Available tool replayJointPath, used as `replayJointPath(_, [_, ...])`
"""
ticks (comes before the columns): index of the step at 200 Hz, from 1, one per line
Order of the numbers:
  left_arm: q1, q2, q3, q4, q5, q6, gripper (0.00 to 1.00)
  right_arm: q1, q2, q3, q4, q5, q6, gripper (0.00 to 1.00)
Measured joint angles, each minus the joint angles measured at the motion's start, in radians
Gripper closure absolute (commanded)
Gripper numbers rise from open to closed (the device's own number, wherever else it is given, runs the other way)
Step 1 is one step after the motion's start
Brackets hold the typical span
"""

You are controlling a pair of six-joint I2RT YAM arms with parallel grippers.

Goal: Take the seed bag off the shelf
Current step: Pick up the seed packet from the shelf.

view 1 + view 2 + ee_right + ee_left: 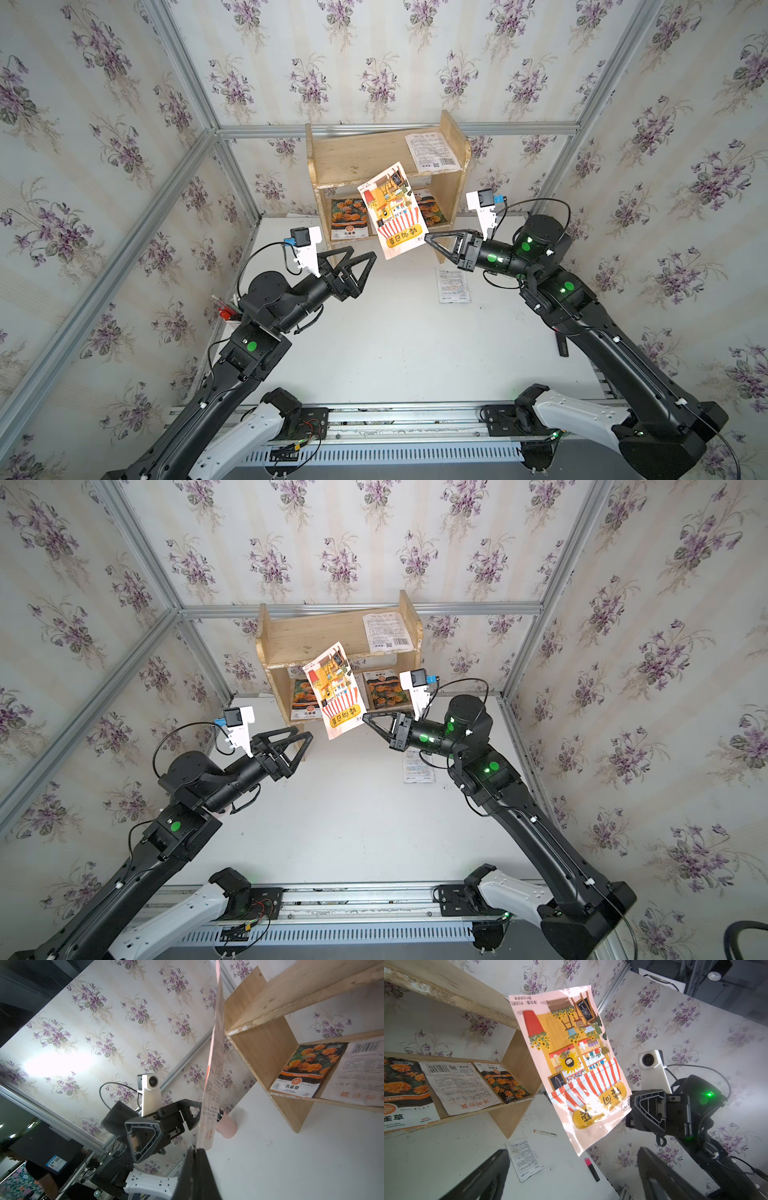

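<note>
The seed bag [392,208] [334,688] is a glossy packet printed with a yellow flower stall and red-white stripes. It hangs in the air in front of the pale wooden shelf [357,156] [307,636], clear of both tiers. My right gripper [426,237] [365,717] is shut on the bag's lower corner. In the right wrist view the bag [214,1084] shows edge-on, rising from the closed right gripper [196,1149]. My left gripper [363,254] [303,733] stands open just left of the bag, holding nothing. In the left wrist view the bag [575,1064] hangs beyond the left gripper [573,1151].
A white packet [432,151] lies on the shelf's top tier. Marigold packets [349,218] [402,1088] lean on the lower tier. Another white packet [453,284] lies flat on the table by the right arm. A pink cup [226,1128], a marker [591,1169] and a pen [545,1132] are nearby.
</note>
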State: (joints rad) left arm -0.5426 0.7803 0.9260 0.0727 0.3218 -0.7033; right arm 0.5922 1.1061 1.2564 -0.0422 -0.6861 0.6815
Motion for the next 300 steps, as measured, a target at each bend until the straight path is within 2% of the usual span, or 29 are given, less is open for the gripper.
replayJointPath(47, [0.002,0.041,-0.006,0.073,0.052,-0.033,0.01,0.03,-0.044,-0.047,0.0,-0.095,0.006,1.0])
replayJointPath(80, [0.002,0.06,-0.012,0.088,0.075,-0.054,0.03,0.031,-0.066,-0.058,0.003,-0.116,0.003,1.0])
replayJointPath(98, [0.002,0.064,-0.012,0.101,0.087,-0.066,0.18,0.036,-0.067,-0.072,0.007,-0.122,0.002,1.0])
replayJointPath(119, [0.003,0.066,-0.006,0.111,0.105,-0.082,0.41,0.036,-0.068,-0.09,0.007,-0.125,-0.002,1.0])
replayJointPath(130, [0.003,0.066,-0.003,0.113,0.11,-0.088,0.44,0.037,-0.069,-0.096,0.006,-0.121,-0.007,1.0])
replayJointPath(139, [0.004,0.066,0.001,0.115,0.119,-0.089,0.51,0.037,-0.072,-0.101,0.006,-0.114,-0.011,1.0])
replayJointPath(182, [0.003,0.061,0.011,0.113,0.138,-0.093,0.65,0.037,-0.082,-0.116,0.008,-0.087,-0.027,1.0])
replayJointPath(229, [0.003,0.058,0.01,0.095,0.146,-0.101,0.63,0.037,-0.117,-0.146,0.009,-0.049,-0.035,1.0])
replayJointPath(277, [0.002,0.057,-0.002,0.095,0.149,-0.119,0.79,0.037,-0.152,-0.187,0.016,0.001,-0.034,1.0])
replayJointPath(300, [0.002,0.062,-0.001,0.097,0.149,-0.123,0.92,0.037,-0.158,-0.199,0.016,0.017,-0.033,1.0])
